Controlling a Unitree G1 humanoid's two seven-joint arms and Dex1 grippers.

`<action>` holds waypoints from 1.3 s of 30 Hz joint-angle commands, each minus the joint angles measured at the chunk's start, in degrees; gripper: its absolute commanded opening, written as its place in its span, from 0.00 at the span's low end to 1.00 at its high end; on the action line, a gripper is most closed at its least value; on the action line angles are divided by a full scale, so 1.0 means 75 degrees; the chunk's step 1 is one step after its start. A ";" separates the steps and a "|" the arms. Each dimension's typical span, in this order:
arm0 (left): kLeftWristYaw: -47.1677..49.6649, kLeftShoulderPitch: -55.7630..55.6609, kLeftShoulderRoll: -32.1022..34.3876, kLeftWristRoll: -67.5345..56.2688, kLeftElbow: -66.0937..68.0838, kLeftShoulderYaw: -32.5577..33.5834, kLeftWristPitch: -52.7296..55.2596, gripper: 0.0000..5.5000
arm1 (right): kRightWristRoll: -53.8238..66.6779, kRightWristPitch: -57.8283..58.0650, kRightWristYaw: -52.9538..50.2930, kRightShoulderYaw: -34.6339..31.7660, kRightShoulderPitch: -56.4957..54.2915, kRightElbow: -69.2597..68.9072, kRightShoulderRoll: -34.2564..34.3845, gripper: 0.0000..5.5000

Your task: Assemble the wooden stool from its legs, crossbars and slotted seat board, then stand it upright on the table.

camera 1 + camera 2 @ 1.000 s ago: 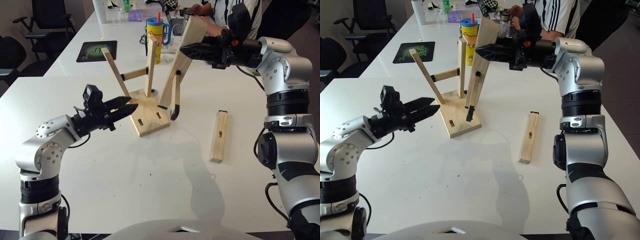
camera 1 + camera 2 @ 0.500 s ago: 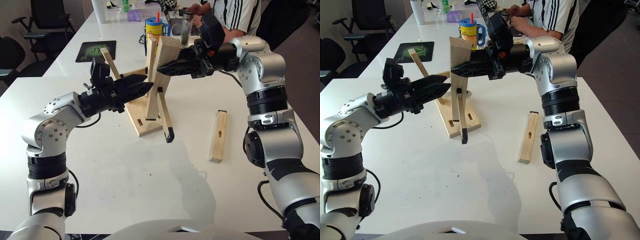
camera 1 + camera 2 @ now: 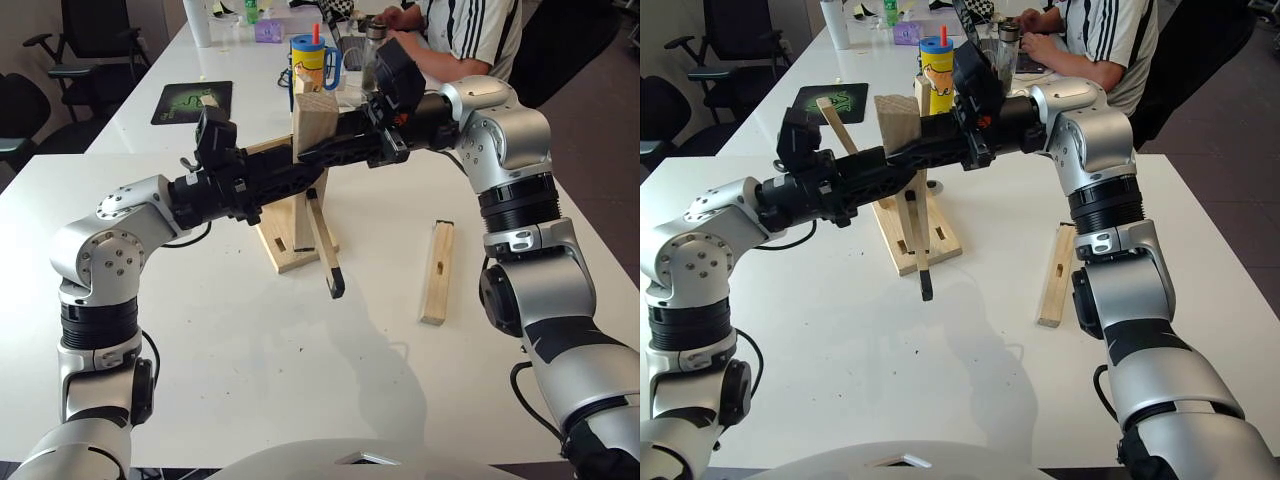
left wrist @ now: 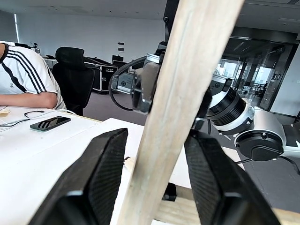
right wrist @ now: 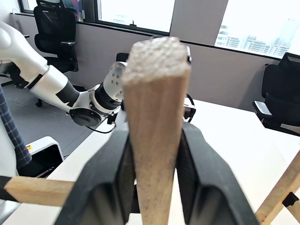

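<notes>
The slotted seat board (image 3: 290, 255) lies flat on the white table, with a leaning leg (image 3: 835, 120) and an upright leg (image 3: 925, 95) standing in it, joined by a crossbar (image 3: 265, 147). My right gripper (image 5: 157, 136) is shut on the upper end of a third leg (image 3: 322, 235). This leg hangs tilted over the board, and the black-capped end of its crossbar is beyond the board's near edge. My left gripper (image 4: 157, 136) is open. Its fingers (image 4: 98, 178) stand either side of the same leg, just below the right gripper.
A loose slotted wooden piece (image 3: 437, 272) lies on the table to the right of the board. A blue and yellow cup (image 3: 315, 55) and a black mat (image 3: 192, 100) sit on the far table. The near half of my table (image 3: 250, 380) is bare.
The right arm swung the held leg leftward and steeper, over the seat board. The left gripper rose and moved right until its fingers straddle that leg.
</notes>
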 commanded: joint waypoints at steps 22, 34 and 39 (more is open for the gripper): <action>0.0510 0.0000 0.0040 0.0816 0.0407 -0.0133 -0.0675 0.19 | 0.0072 0.0648 -0.1113 -0.0574 -0.0652 0.0334 0.0193 0.39; 0.2596 0.0692 -0.0582 0.1673 0.0928 0.0776 -0.1416 0.19 | -0.2114 -0.1643 -0.4436 -0.0283 0.0075 0.1967 0.0346 0.39; 0.4061 0.0795 -0.1455 0.2019 0.1182 0.1156 -0.1941 0.19 | -0.3474 -0.2243 -0.6174 0.0546 0.1415 0.2326 0.0905 0.39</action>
